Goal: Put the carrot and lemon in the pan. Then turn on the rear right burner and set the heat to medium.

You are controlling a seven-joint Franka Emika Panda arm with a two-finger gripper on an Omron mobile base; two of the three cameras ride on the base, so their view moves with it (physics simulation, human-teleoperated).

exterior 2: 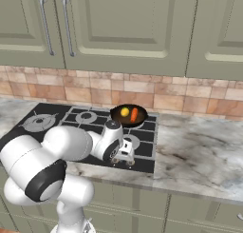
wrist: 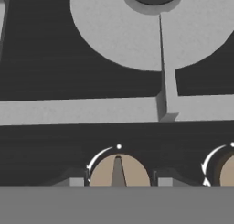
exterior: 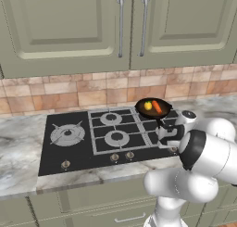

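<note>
The dark pan (exterior: 152, 114) (exterior 2: 128, 122) sits at the cooktop's rear right, hiding the rear right burner beneath it. Inside it lie the yellow lemon (exterior: 147, 105) (exterior 2: 124, 112) and, to its right, the orange carrot (exterior: 157, 107) (exterior 2: 134, 114). My gripper (wrist: 119, 182) is down at the cooktop's front right edge, open around a tan knob (wrist: 119, 169) whose pointer stands straight up. One dark fingertip (wrist: 77, 181) stands on each side of the knob. In the right base view the hand (exterior 2: 124, 153) hovers over that front edge.
A second tan knob (wrist: 227, 170) lies just right of the first one. More knobs (exterior: 114, 157) line the front edge. The front right burner ring (wrist: 151, 31) is ahead of the hand. A large star-grate burner (exterior: 67, 134) is at left. Marble counter (exterior 2: 199, 151) extends to the right.
</note>
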